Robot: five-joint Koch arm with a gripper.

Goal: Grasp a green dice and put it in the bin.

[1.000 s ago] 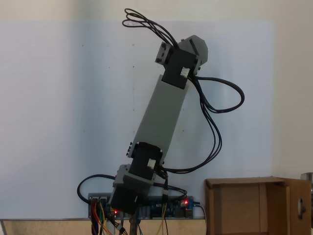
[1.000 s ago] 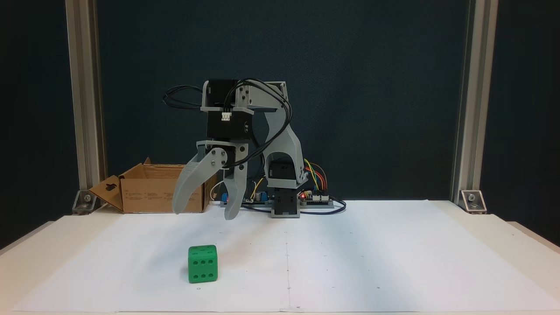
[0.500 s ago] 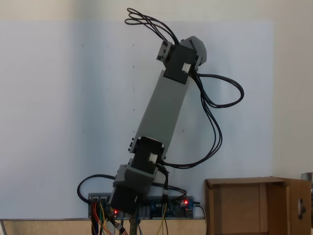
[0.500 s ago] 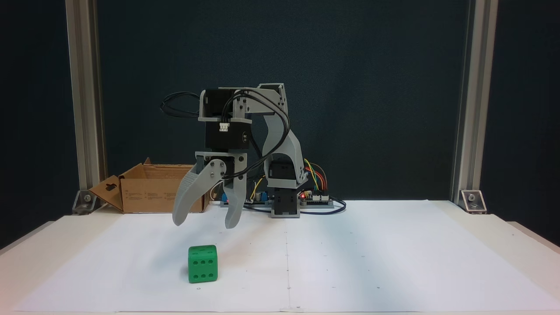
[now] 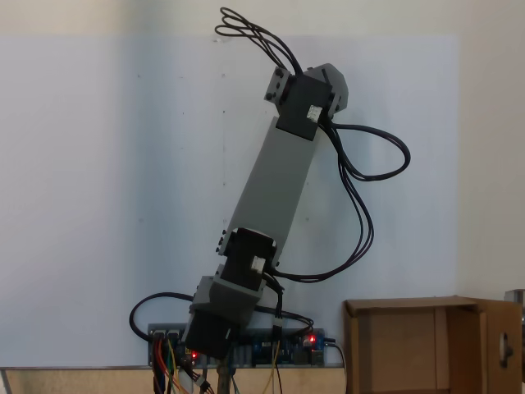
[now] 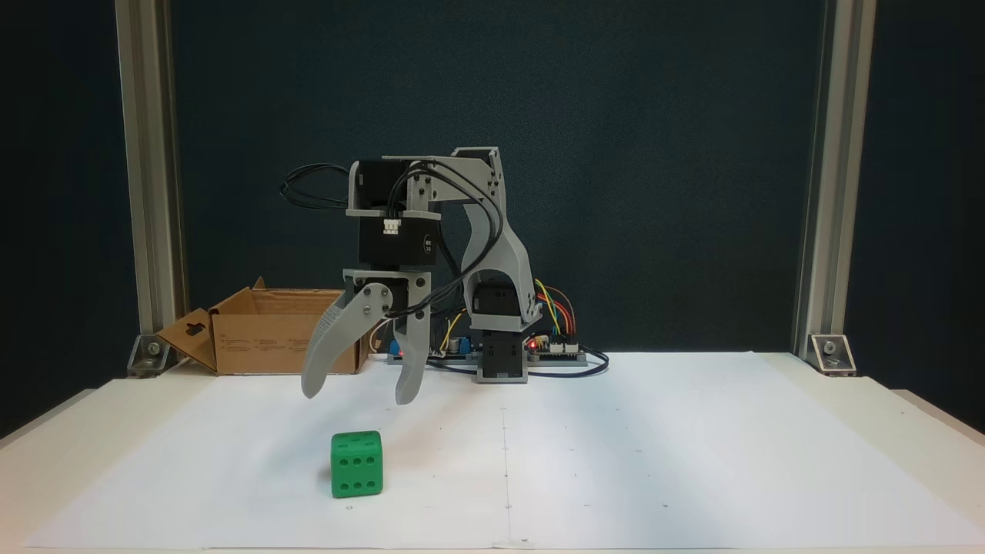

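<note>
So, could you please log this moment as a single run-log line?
phase: approach | gripper: open, above the table, holding nothing | green dice: on white paper, below the gripper | cardboard box: at the back, dice not inside

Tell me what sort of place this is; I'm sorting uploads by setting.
Probably a hobby or lab test bench: aluminium frame posts against a dark backdrop, white paper sheet on the table, and an exposed control board with coloured wires behind the arm.

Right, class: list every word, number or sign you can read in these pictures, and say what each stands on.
No text reads clearly.
Servo: small white marking on its black face, too small to read.
Bin: faint print on the front wall, blurred.
Dice: pips only, six on the front face, no writing.
</note>
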